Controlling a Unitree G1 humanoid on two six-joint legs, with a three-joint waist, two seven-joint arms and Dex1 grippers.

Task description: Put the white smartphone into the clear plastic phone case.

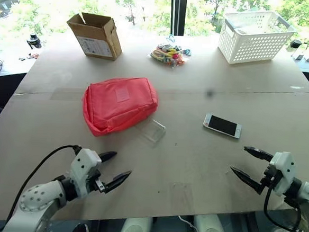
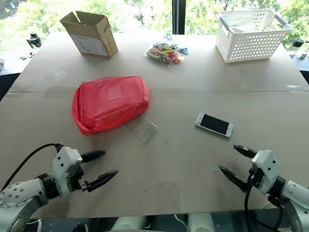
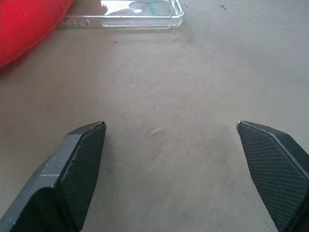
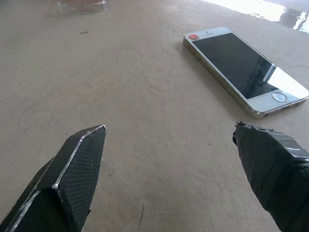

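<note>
Two grippers hang low over the near edge of the wide grey-brown table (image 1: 261, 102), the left gripper (image 1: 113, 169) and the right gripper (image 1: 251, 165), each with its black jaws spread wide and nothing between them.

The head views take in the whole tabletop: a red fabric zip pouch (image 1: 119, 104) left of centre, an open brown cardboard box (image 1: 95, 35) at the far left, a white lattice plastic basket (image 1: 254, 35) at the far right, and a small heap of colourful trinkets (image 1: 170, 52) between box and basket.

The wrist views give detail that is faint from above. The left wrist view shows the clear plastic phone case (image 3: 140, 13) lying open side up, its rim and rounded corner plain, one end touching the pouch. From the head, the case (image 1: 153, 131) lies just off the pouch's near right corner, long axis slanting from far left to near right.

The right wrist view shows the white smartphone (image 4: 244, 68) screen up, its round home button on the end nearer the gripper. From the head, the phone (image 1: 223, 125) lies flat right of centre, well apart from the case, long axis running nearly left to right.
</note>
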